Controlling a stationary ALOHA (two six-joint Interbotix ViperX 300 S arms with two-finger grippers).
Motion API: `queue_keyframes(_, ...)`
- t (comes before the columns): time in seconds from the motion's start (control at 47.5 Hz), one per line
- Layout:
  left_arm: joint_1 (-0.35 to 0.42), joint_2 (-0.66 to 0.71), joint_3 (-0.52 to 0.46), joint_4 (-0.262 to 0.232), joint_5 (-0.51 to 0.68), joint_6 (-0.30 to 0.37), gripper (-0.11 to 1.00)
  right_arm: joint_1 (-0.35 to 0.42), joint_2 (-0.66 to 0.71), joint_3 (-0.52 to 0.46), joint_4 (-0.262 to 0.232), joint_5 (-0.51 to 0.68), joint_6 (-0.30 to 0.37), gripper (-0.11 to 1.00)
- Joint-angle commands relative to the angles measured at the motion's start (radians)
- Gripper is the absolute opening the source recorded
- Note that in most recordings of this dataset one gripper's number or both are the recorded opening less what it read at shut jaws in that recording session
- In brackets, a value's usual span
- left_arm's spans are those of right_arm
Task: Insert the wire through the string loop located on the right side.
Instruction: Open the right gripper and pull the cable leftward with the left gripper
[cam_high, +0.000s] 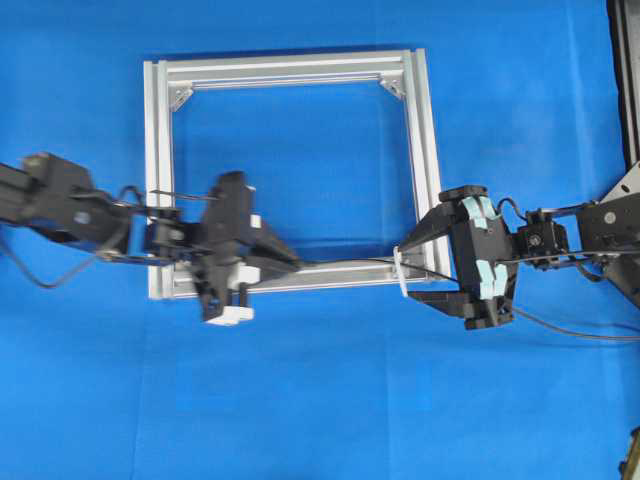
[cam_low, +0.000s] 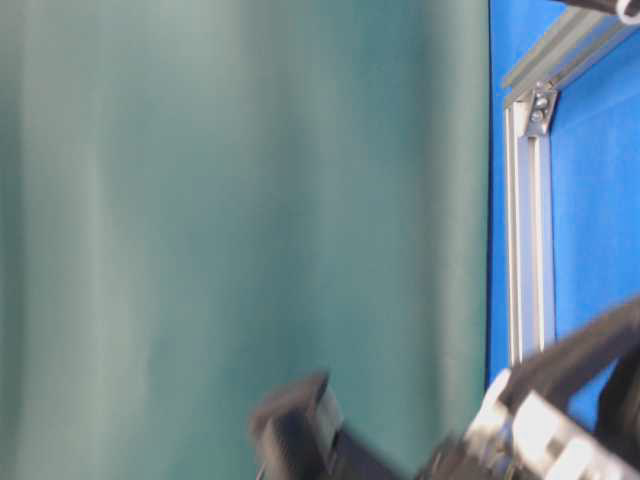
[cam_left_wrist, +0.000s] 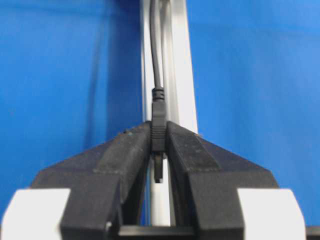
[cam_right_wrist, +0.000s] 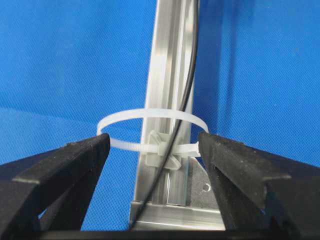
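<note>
black fingers (cam_right_wrist: 65, 165) flanking string loop (cam_right_wrist: 150, 114), wire (cam_right_wrist: 186, 95) inside

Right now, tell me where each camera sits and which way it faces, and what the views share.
Overhead: above the table, looking straight down at the frame; both arms show, left pincer and right pincer.
Table-level: low at the table's edge, facing a green curtain; blurred arm parts at the bottom.
Left wrist: behind its fingers, looking along the rail, shut on the wire.
Right wrist: behind open fingers flanking the string loop.
Shared: both wrist views show wire and rail.
</note>
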Motion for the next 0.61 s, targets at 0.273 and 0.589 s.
queue_keyframes(0.273, -0.014, -0.181, 0.186, 0.002, -0.008, -0.021, 0.08, -0.005, -0.012, -0.009, 0.0, -0.005, -0.003, 0.84)
queue_keyframes(0.589, -0.04, -0.298, 0.305, 0.002, -0.008, -0.075, 0.08, -0.003, -0.012, -0.009, -0.002, -0.003, -0.005, 0.84)
